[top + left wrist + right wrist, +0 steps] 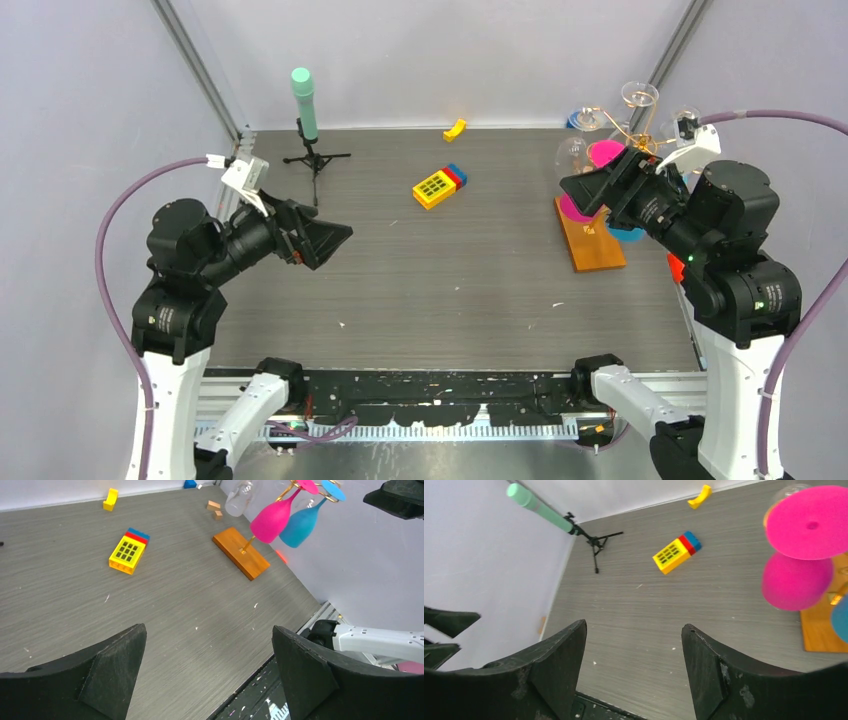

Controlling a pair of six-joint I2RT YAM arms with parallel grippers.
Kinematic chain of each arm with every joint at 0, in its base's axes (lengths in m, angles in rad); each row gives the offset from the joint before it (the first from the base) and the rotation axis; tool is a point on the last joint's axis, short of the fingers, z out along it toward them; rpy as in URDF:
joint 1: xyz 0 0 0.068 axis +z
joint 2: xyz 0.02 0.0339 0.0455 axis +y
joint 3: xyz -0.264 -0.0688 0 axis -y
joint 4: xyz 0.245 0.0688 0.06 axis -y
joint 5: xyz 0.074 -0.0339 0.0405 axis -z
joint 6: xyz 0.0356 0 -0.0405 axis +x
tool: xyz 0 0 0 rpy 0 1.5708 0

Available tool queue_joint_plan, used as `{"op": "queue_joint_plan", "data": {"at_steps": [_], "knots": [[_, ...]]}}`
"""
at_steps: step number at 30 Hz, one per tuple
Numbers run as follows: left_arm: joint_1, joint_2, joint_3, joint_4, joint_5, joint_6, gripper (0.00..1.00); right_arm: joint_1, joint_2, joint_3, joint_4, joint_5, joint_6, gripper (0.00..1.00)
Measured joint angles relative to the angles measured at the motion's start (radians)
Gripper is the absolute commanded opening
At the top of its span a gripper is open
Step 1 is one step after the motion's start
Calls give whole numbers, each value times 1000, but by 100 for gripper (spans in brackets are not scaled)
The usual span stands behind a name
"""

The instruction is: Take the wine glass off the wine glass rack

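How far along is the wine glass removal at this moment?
Done: nothing yet; the pink glass and blue glass hang upside down on the wine glass rack. In hand: the right gripper is open and empty, close to the pink glass; the left gripper is open, far from the rack. Left: grip a glass and lift it off the rack.

Grey tabletop (450, 280) — pale lilac walls (420, 60)
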Motion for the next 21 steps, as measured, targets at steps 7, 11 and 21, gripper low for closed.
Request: {"op": "queue_joint_plan", "data": {"at_steps": [7,11,21], "knots": [[0,-6,-64,-1,-42,-14,100,0,50,48,-92,188,-82,75],[0,0,-100,-3,-39,-15,100,0,92,101,-124,349,-143,74],[0,6,-146,-3,-13,-10,100,3,256,277,-179,596,-307,73]]}}
